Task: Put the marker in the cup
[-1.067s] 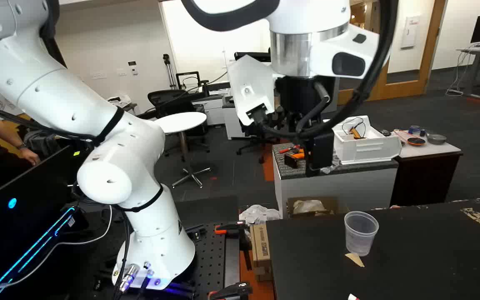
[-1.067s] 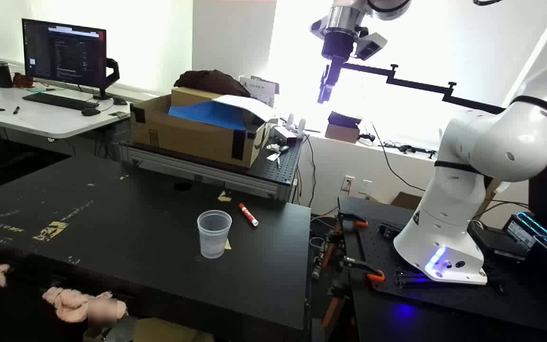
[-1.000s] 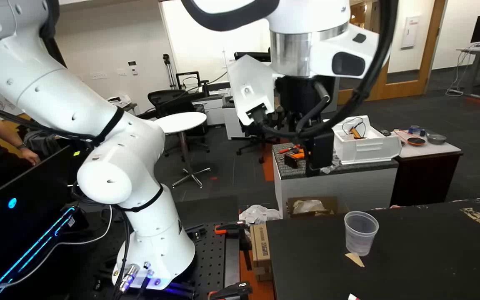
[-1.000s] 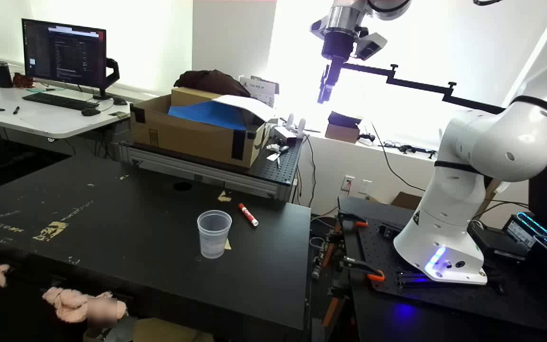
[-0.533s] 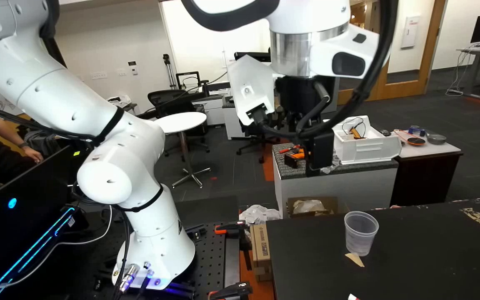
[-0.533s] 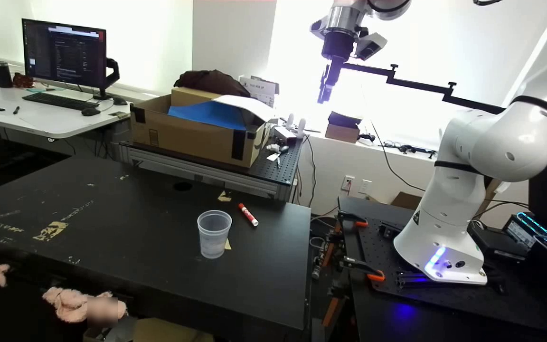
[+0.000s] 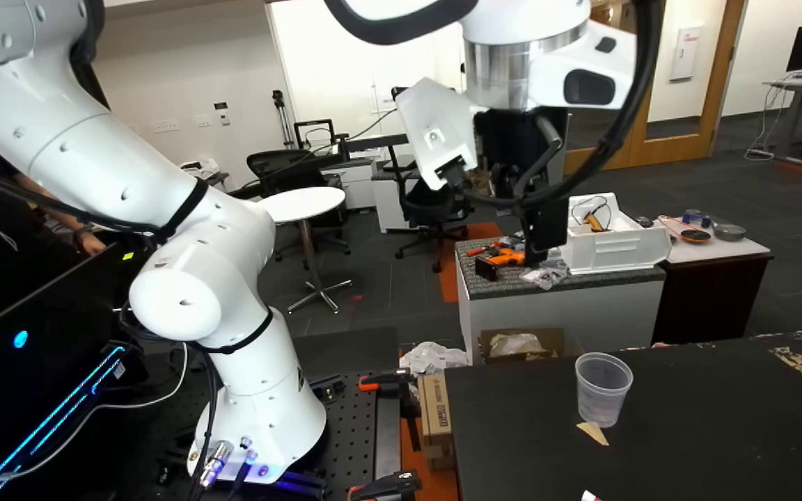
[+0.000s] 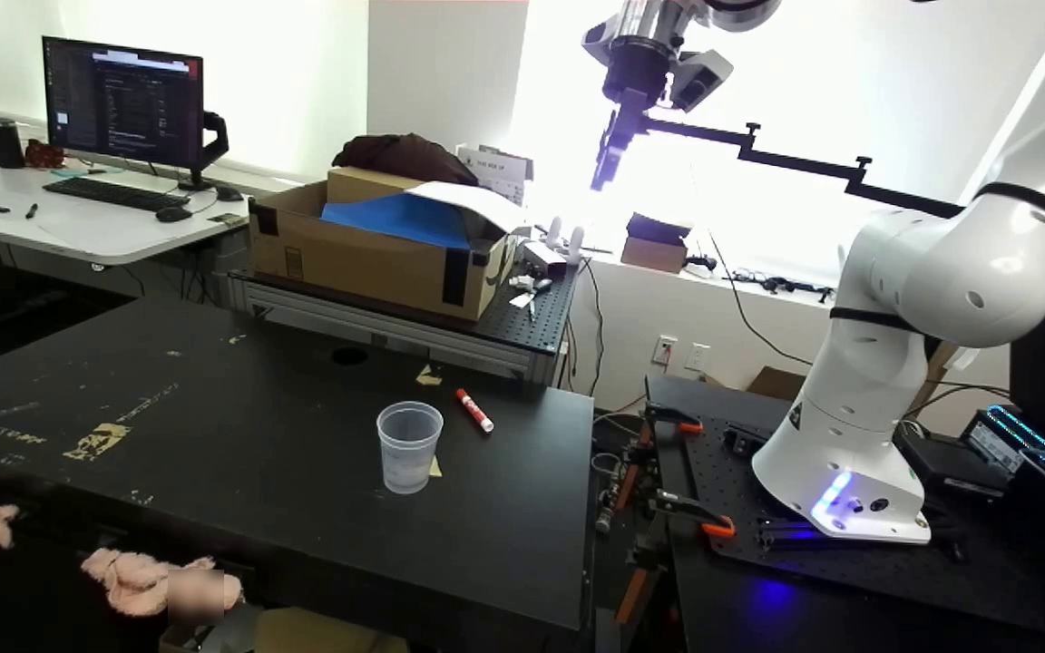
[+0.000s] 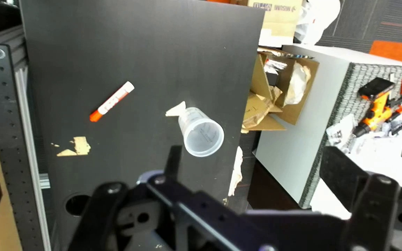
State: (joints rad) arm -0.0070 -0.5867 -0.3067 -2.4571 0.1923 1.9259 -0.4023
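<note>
In wrist view, whole marker [image 9: 112, 101], in an exterior view, white end [image 7: 588, 496] only

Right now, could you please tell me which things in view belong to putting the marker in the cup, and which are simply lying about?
Part of the job:
marker, lying on the black table
cup, upright on that table
gripper, open and empty

Just lying about:
drill
white bin
keyboard
large cardboard box
</note>
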